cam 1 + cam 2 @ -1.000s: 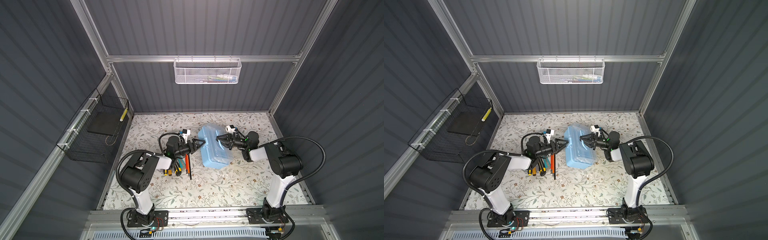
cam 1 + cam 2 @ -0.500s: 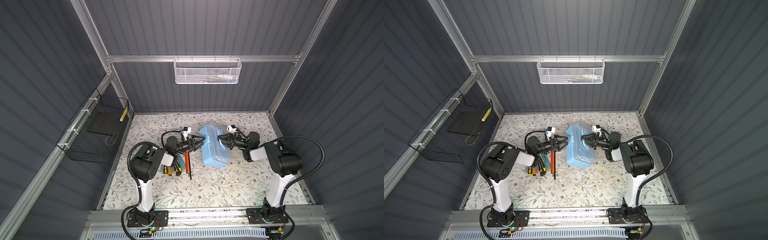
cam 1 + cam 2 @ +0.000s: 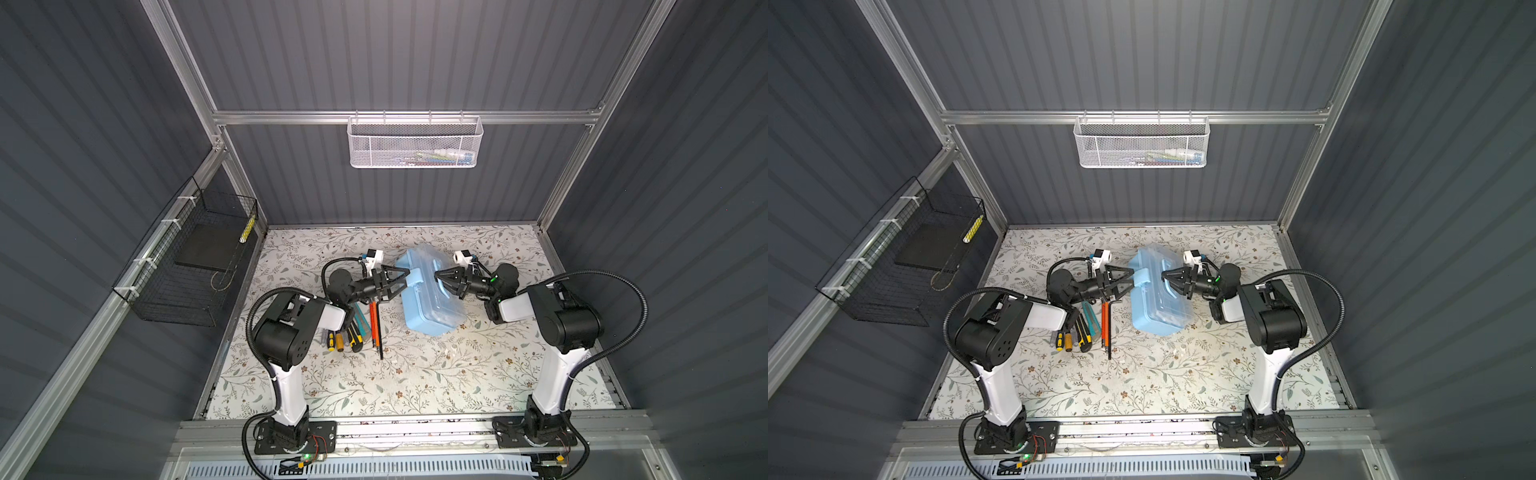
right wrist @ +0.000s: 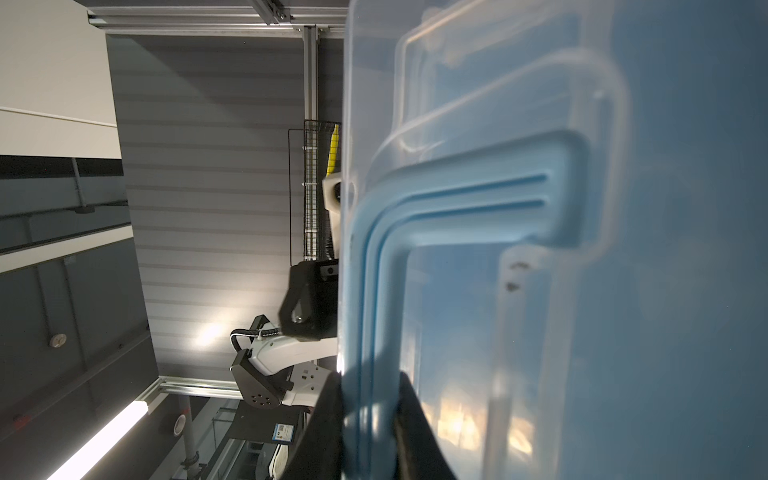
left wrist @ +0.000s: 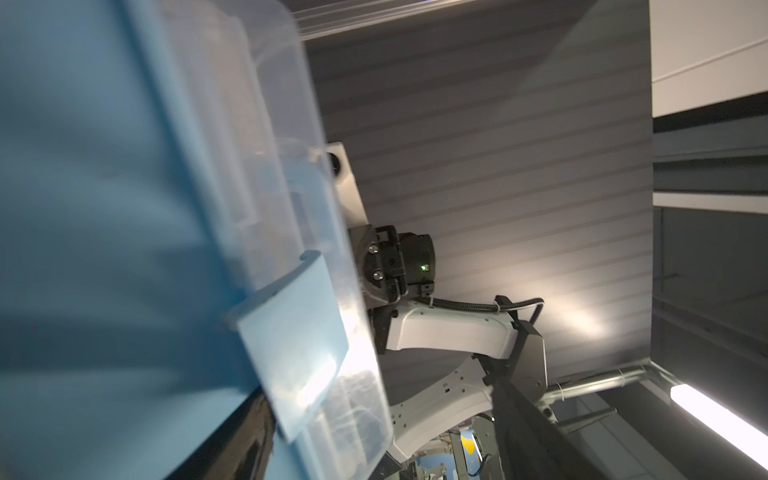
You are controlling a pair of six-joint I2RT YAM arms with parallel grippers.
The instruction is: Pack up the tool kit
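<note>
Pinching the blue handle (image 4: pixel 457 199) of the light-blue box (image 3: pixel 428 320) on the desk (image 3: pixel 415 386), the right gripper (image 3: pixel 436 277) has its jaws clamped; the left gripper (image 3: pixel 405 281), jaws spread wide, sits at the box's side latch (image 5: pixel 291 332).

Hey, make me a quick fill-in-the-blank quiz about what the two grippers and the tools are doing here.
The left gripper, at the tool box, is ____.
The right gripper is ____ on the box's blue handle.
In both top views the loose tools lie to the ____ of the box.
Missing words: open, shut, left.
</note>
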